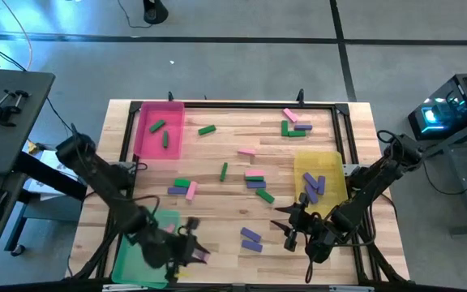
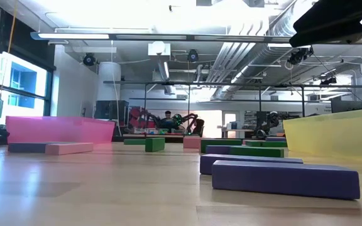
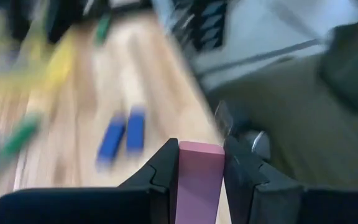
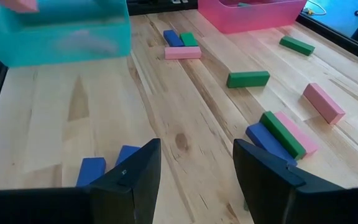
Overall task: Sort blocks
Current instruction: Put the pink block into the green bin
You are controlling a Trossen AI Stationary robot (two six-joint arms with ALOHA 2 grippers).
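Blocks [image 1: 255, 180] scattered across table [image 1: 217, 154] middle. Three trays [image 1: 160, 130] set at far-left corner, near-left corner, right edge. Two blocks contained in far-left tray, several in right tray.

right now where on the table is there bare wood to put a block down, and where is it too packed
Bare wood lies between the green tray and the purple pair, near the left gripper holding a pink block. More lies along the far edge right of the pink tray. It is crowded mid-table and beside the yellow tray, where the open right gripper hovers.
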